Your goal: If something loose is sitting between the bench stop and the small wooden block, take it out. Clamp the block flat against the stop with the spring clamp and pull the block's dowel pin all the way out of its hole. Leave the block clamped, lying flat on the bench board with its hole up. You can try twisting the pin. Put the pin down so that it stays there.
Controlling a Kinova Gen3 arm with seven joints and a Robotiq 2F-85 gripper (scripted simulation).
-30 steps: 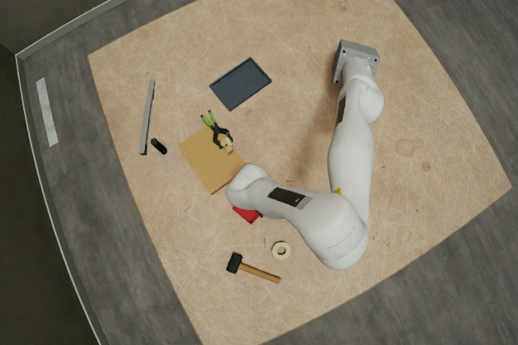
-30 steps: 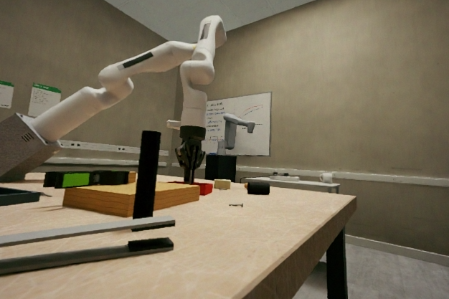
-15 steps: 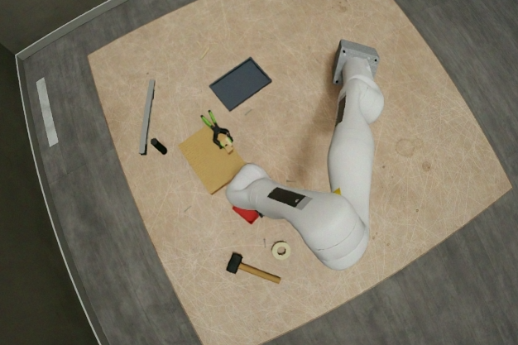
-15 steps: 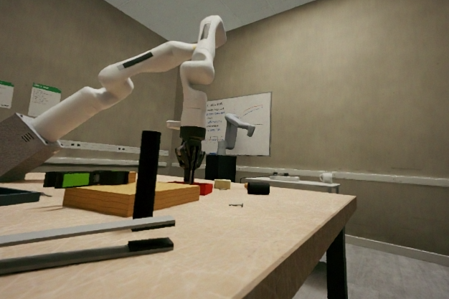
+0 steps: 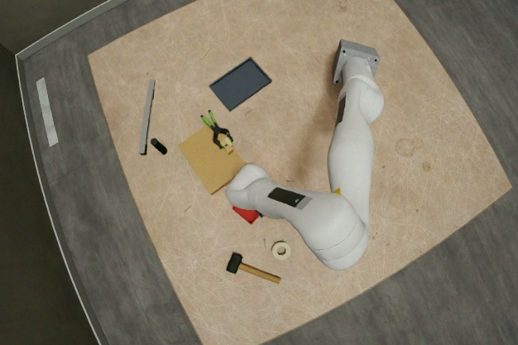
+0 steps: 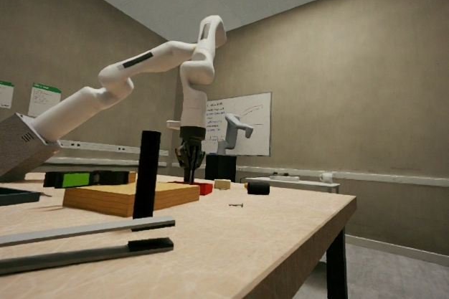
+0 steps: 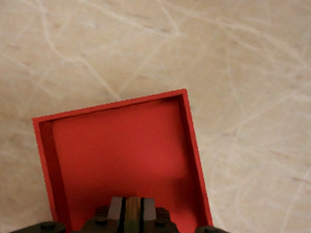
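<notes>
One slim dowel pin (image 7: pixel 132 215), brown and plain wood-like, is clamped between the fingertips of the end effector (image 6: pixel 188 179) (image 7: pixel 133 216), over the red tray (image 5: pixel 251 221) (image 6: pixel 206 188) (image 7: pixel 110 106), toward the counter (image 5: pixel 175 274) (image 6: pixel 253 223) (image 7: pixel 259 100) edge opposite the arm's base. It should prove light, stiff and prone to rolling, and is best gripped squarely around its shaft.

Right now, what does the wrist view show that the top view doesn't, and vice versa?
Wrist only: the gripper's fingertips, closed on the dowel pin, and most of the inside of the red tray.

Top only: spring clamp on the bench board, mallet, tape roll, dark tray.

Both: the red tray, partly under the arm from the top and cut off by the wrist frame, and the scratched table top.
</notes>
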